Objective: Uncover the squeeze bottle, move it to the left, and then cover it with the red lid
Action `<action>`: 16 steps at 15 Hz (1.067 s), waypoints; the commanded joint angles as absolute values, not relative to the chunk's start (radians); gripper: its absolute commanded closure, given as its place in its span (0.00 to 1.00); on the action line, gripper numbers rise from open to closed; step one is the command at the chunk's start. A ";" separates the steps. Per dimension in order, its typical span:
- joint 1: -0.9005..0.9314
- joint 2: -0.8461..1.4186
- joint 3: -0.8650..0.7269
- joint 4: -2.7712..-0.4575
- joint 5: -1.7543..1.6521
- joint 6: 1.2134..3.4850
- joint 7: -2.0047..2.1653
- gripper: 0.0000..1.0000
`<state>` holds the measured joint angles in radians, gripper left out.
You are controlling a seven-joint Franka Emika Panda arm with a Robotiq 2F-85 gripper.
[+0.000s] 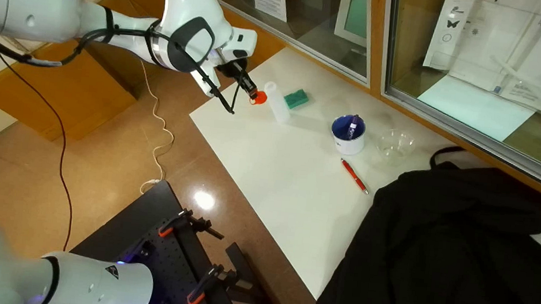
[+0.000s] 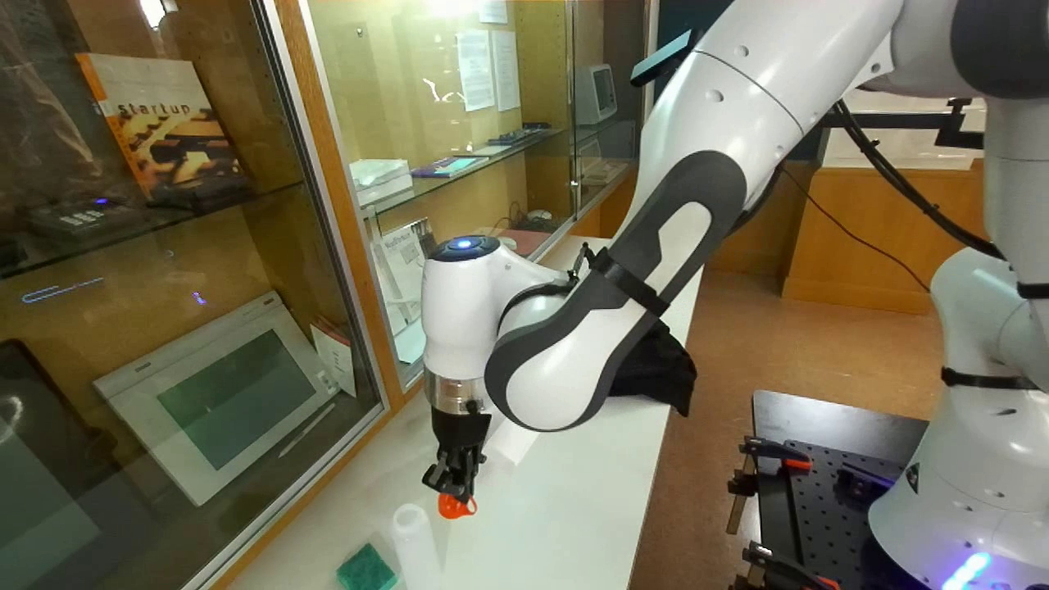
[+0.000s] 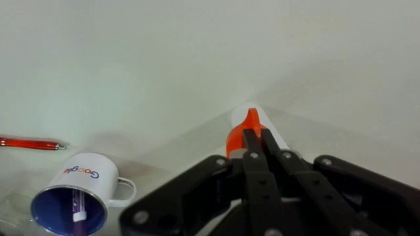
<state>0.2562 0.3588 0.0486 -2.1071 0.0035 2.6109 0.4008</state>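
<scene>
The squeeze bottle stands upright and uncovered on the white table. It is a pale, whitish cylinder in both exterior views (image 1: 278,106) (image 2: 416,545); its base is cut off in the latter. In the wrist view the bottle (image 3: 240,114) is partly hidden behind the red lid (image 3: 235,137) and the fingers. My gripper (image 3: 257,132) is shut on the red-orange lid, its fingertips pinching the lid's raised part. In both exterior views the gripper (image 1: 255,93) (image 2: 459,494) holds the lid (image 1: 259,98) (image 2: 453,508) above the table, beside the bottle's upper end, not on it.
A green sponge (image 1: 296,99) lies beside the bottle. Farther along the table (image 1: 269,171) are a white mug (image 1: 348,145) with blue inside holding a purple marker (image 1: 352,128), a clear glass bowl (image 1: 396,143), a red pen (image 1: 354,175) and a black cloth (image 1: 448,246). Glass cabinets border the back edge.
</scene>
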 commanded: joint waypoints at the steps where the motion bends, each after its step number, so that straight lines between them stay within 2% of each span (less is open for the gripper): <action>1: 0.220 0.390 0.082 -2.033 0.044 2.588 0.324 0.99; 16: 0.214 0.509 0.089 -1.808 0.037 2.445 0.267 0.99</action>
